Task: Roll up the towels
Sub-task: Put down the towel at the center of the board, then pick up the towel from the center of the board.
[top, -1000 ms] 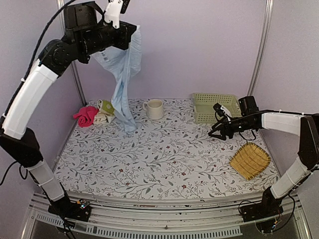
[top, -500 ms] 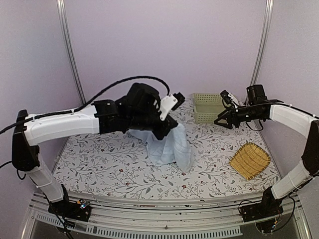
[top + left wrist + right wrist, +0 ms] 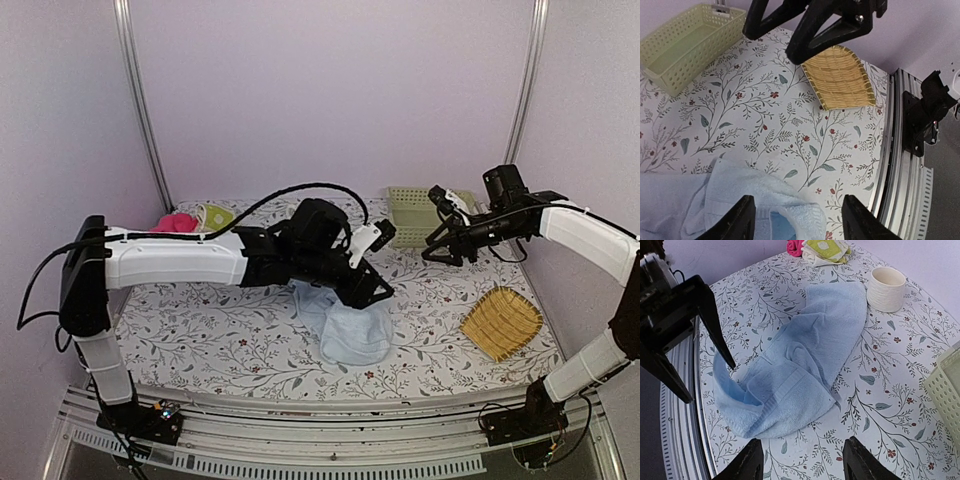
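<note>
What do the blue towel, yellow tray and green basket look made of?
Blue towel: soft terry cloth, probably cotton; matte, fuzzy pile, flat border band. Yellow tray: woven bamboo-like strips, weave visible. Green basket: likely moulded plastic, smooth, regular grid of holes.

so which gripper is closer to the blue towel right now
Left. The left gripper hangs open right over one end of the pale blue towel; the right gripper is off by the green basket, well clear of it.
</note>
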